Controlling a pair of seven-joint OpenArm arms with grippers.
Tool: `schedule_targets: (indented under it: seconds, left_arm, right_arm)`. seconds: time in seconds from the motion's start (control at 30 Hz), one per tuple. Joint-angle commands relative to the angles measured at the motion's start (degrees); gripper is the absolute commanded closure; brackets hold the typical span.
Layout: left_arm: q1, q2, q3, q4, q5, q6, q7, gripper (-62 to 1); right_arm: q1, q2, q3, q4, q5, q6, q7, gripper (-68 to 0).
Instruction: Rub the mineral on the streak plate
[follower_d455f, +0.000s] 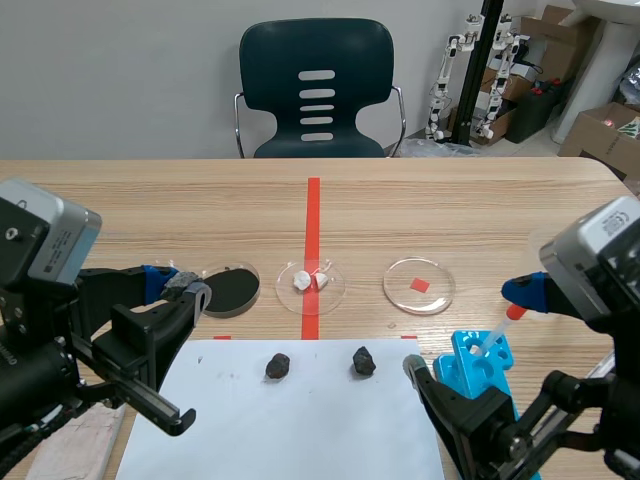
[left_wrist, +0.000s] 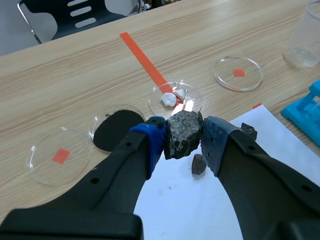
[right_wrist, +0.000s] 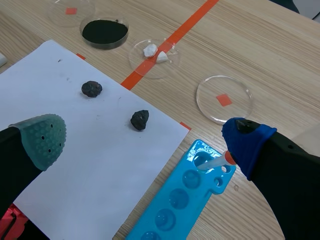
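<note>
My left gripper (left_wrist: 184, 141) is shut on a grey speckled mineral chunk (left_wrist: 182, 130), held by the far left corner of the white paper (left_wrist: 200, 195). In the scene view this gripper (follower_d455f: 190, 296) hangs just left of the black powder, which lies in a round dish (left_wrist: 117, 129). Two small dark minerals (follower_d455f: 278, 366) (follower_d455f: 363, 361) rest on the paper. Above the paper's right part and the blue well tray (right_wrist: 180, 200), my right gripper (right_wrist: 145, 142) is open, with nothing between its fingers.
A dish with white pieces (follower_d455f: 310, 283) sits on the red tape line. Clear dishes with red squares lie at the right (follower_d455f: 419, 285) and far left (left_wrist: 60, 155). A red-tipped dropper (right_wrist: 220, 161) rests in the blue tray. A clear cup (left_wrist: 305, 37) stands at the right, and a chair (follower_d455f: 317, 90) is behind the table.
</note>
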Motion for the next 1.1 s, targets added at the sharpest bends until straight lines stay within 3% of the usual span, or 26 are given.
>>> schedule_targets:
  seconds: [0.0,1.07]
  left_arm:
    - [0.46,0.28,-0.04,0.83,1.22,0.04,-1.81,-15.6]
    - [0.83,0.28,-0.04,0.83,2.08,0.07,-2.95,-15.6]
  right_arm:
    - [0.52,0.26,0.7,1.4,0.63,-0.02,0.83,-67.9]
    - [0.52,0.26,0.7,1.4,0.63,-0.02,0.83,-67.9]
